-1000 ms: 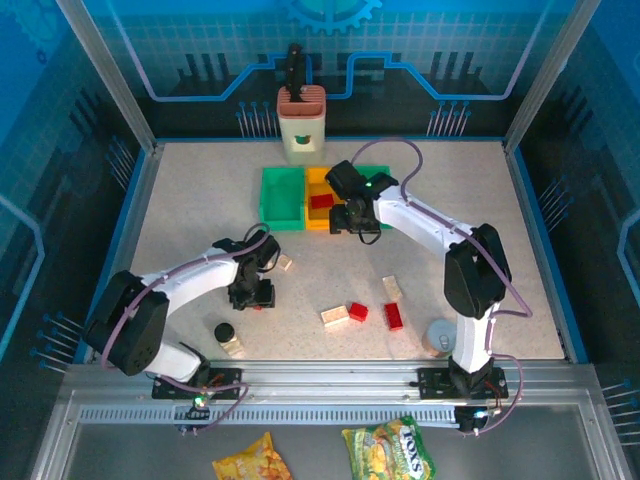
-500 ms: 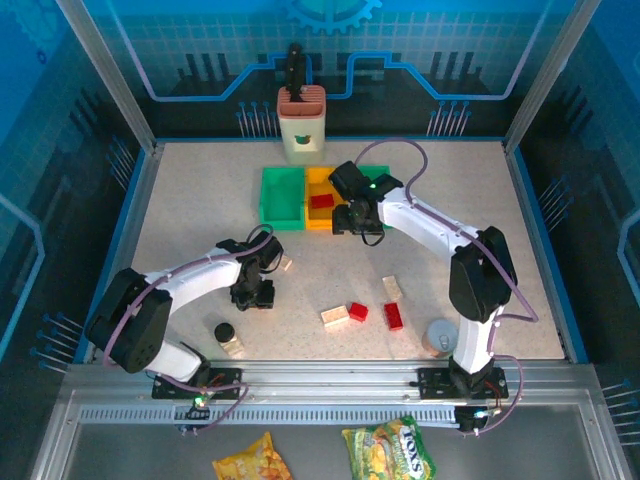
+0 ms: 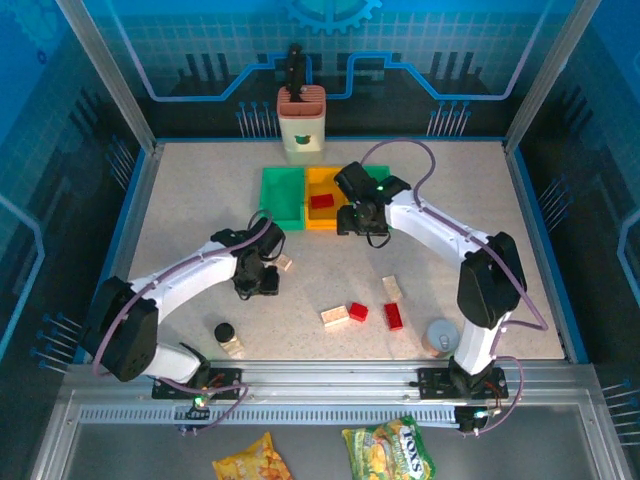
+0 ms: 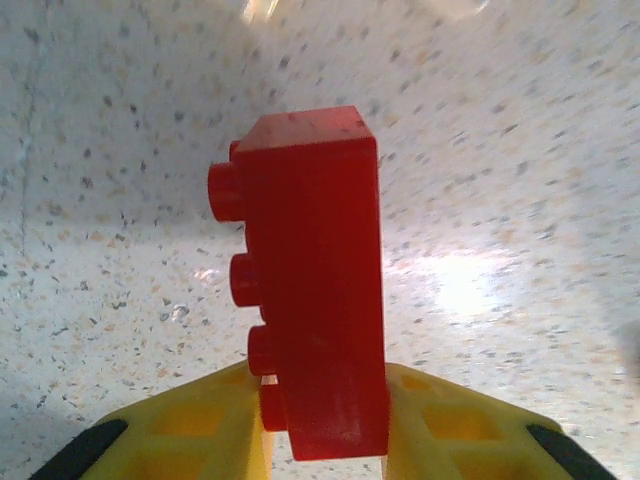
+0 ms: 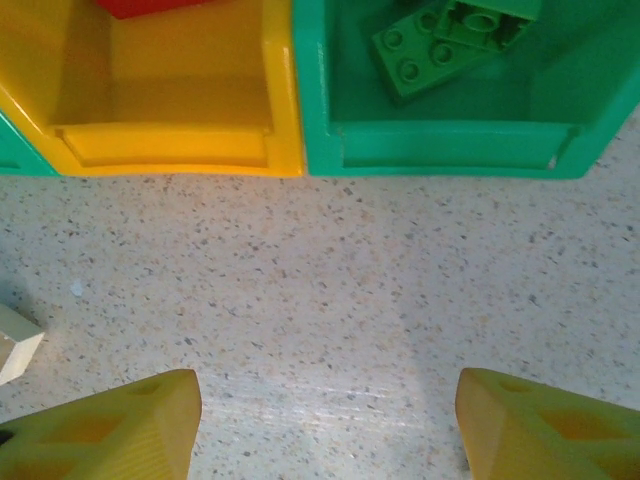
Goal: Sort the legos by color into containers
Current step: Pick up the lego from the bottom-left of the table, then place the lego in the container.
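My left gripper (image 3: 256,283) is shut on a red lego (image 4: 310,290), which stands on end between the yellow fingers (image 4: 180,430) above the speckled table. My right gripper (image 3: 357,222) hangs open and holds nothing (image 5: 328,420), just in front of the bins. The orange-yellow container (image 5: 170,140) has a red lego (image 3: 322,201) in it. The green container (image 5: 450,160) beside it holds green legos (image 5: 420,55). Another green container (image 3: 282,195) stands left of the yellow one. Loose legos lie mid-table: cream (image 3: 335,317), red (image 3: 357,311), red (image 3: 393,316), cream (image 3: 392,287), cream (image 3: 285,264).
A tall cream holder (image 3: 301,125) stands behind the bins. A black-capped jar (image 3: 226,335) sits near the left arm's base, a grey cup (image 3: 440,337) near the right arm's base. Snack bags (image 3: 390,450) lie off the table in front.
My left gripper closed on the red lego and moved up and toward the back with it. My right gripper shifted slightly to the right, still open.
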